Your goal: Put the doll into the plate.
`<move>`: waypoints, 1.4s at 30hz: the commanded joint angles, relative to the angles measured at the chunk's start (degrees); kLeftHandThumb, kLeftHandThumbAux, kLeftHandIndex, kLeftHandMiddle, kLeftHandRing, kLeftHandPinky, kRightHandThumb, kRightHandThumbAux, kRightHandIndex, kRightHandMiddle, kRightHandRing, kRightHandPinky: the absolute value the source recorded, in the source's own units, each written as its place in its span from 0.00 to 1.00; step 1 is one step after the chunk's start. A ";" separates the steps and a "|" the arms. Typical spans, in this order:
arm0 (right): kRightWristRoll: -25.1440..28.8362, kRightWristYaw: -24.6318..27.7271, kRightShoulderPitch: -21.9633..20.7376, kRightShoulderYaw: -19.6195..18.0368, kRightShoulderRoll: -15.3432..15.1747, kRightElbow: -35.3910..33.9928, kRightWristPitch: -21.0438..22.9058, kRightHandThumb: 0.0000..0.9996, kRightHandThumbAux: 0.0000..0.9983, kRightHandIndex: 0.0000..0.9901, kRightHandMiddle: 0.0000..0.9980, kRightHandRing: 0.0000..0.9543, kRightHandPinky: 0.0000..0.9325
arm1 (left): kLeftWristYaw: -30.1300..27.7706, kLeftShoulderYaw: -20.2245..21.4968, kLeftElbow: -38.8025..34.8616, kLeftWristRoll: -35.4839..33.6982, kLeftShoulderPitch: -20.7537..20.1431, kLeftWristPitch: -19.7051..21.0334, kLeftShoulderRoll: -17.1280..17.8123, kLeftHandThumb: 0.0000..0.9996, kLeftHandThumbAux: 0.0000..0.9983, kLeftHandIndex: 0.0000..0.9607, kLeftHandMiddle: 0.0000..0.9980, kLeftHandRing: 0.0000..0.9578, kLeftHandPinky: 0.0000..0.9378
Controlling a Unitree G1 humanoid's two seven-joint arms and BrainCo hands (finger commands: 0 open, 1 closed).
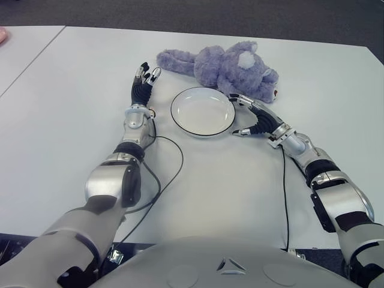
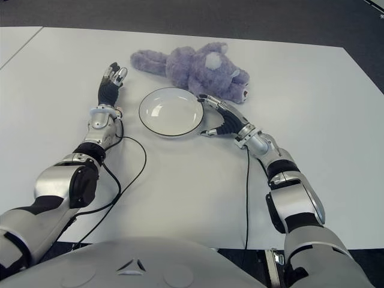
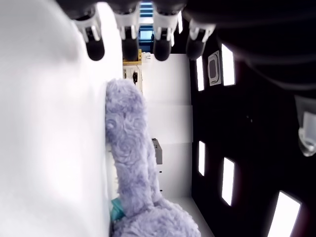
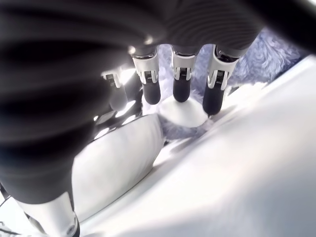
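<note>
Left eye view: left hand and right hand, fingers spread and empty, flank the plate, seemingly poised to gather the doll just beyond their fingertips.

Both arms are stretched forward; the left hand and right hand are held empty, fingers loosely extended

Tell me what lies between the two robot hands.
In the left eye view, the white plate lies between the left robot hand and right robot hand; otherwise bare table.

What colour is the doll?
The doll is purple with a white patch, clearest in the left eye view.
</note>
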 commanded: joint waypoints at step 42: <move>-22.22 -59.52 -6.88 11.15 7.57 6.22 6.43 0.33 0.65 0.18 0.02 0.01 0.00 | 0.90 -0.11 7.19 0.28 11.36 9.09 -2.65 0.00 0.49 0.00 0.01 0.00 0.01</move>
